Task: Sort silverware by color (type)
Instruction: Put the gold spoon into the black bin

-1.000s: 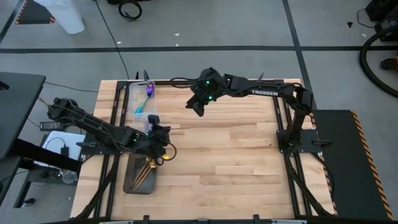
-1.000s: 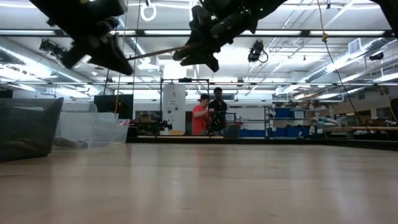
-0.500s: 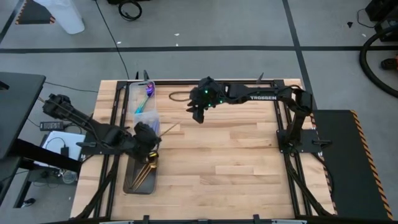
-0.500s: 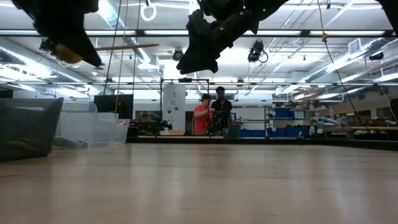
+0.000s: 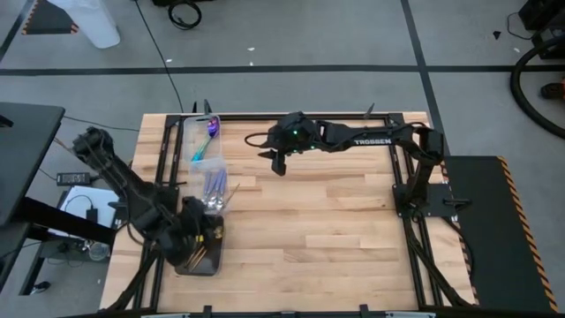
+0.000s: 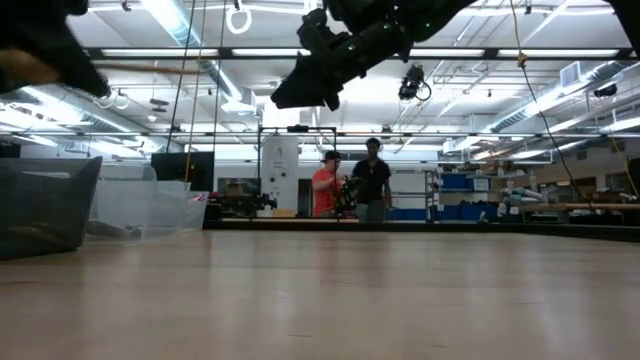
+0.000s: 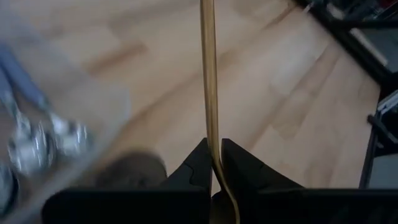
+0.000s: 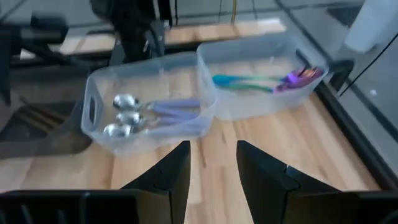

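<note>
My left gripper [image 5: 198, 231] hovers over the dark grey tray [image 5: 187, 265] at the table's near left. It is shut on a gold spoon [image 7: 209, 68], whose handle [image 6: 150, 68] sticks out level. More gold spoons [image 5: 210, 250] lie in the tray. My right gripper [image 5: 274, 159] is open in the air near the far middle, and its fingers [image 8: 163, 177] hold nothing. One clear bin [image 8: 93, 106] holds silver spoons [image 8: 124, 116]. The other clear bin [image 8: 314, 84] holds an iridescent purple spoon with a teal handle [image 8: 267, 81]. My left gripper pinches the gold spoon between its two fingers [image 7: 198, 163] at the slim handle [image 7: 212, 144], just ahead of where the metal curves back between them. The fingers lie along the handle, which runs straight out past the tips. The spoon is level and lifted clear of the table.
The two clear bins [image 5: 208, 157] stand end to end along the far left, beyond the tray. The bare wooden tabletop [image 5: 327, 230] stretches across the middle and right. Black frame rails [image 5: 163, 168] run along the table's sides. People stand far off in the room [image 6: 345, 190].
My left gripper has carried the gold spoon toward the table's left and near edge, from beside the silver-spoon bin to over the dark tray, staying shut on it. My right gripper has drifted slightly left and stayed open.
</note>
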{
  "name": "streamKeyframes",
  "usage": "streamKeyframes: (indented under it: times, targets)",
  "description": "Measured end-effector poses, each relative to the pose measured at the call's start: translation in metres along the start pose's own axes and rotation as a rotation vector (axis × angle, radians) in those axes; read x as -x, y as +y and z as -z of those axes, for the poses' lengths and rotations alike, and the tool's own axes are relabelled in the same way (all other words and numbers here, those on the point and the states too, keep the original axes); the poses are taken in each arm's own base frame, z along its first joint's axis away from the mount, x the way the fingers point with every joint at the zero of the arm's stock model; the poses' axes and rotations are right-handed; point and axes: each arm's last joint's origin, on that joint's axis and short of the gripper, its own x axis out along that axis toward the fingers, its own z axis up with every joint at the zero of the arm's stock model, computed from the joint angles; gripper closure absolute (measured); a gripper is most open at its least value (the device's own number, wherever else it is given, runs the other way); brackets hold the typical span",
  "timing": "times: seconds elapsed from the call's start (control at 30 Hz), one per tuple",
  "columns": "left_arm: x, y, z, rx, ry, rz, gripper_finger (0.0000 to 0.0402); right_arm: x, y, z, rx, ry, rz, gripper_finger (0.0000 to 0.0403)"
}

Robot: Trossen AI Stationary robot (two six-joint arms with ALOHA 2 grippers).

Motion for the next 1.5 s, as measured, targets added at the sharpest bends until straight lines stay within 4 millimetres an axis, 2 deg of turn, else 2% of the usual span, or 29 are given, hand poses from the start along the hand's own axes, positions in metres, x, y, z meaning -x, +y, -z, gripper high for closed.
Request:
streamKeyframes:
  times: [0.27, 0.53, 0.77, 0.93, 1.1, 1.3, 1.5]
  targets:
    - [0.005, 0.001, 0.040, 0.076, 0.201, -0.033, 0.0371, 0.001, -0.004, -0.004, -0.008, -0.042, 0.005, 0.0263]
    - [0.031, 0.007, 0.065, 0.144, 0.278, 0.011, 0.0371, 0.001, -0.004, -0.003, -0.031, -0.035, 0.031, 0.0263]
    - [0.035, 0.008, 0.085, 0.161, 0.305, 0.021, 0.0371, -0.001, 0.004, -0.002, -0.043, -0.024, 0.013, 0.0263]
    - [0.040, 0.008, 0.091, 0.133, 0.333, -0.001, 0.0371, -0.002, 0.010, -0.003, 0.014, -0.025, -0.001, 0.0263]
    - [0.038, 0.014, 0.093, 0.080, 0.320, -0.054, 0.0371, -0.002, 0.016, -0.003, 0.028, -0.026, -0.034, 0.0263]
    - [0.034, 0.013, 0.091, 0.093, 0.321, -0.081, 0.0368, -0.003, 0.027, -0.002, 0.019, -0.010, -0.079, 0.0263]
    - [0.035, 0.014, 0.094, 0.110, 0.419, -0.132, 0.0372, -0.004, 0.041, -0.001, 0.034, -0.008, -0.109, 0.0263]
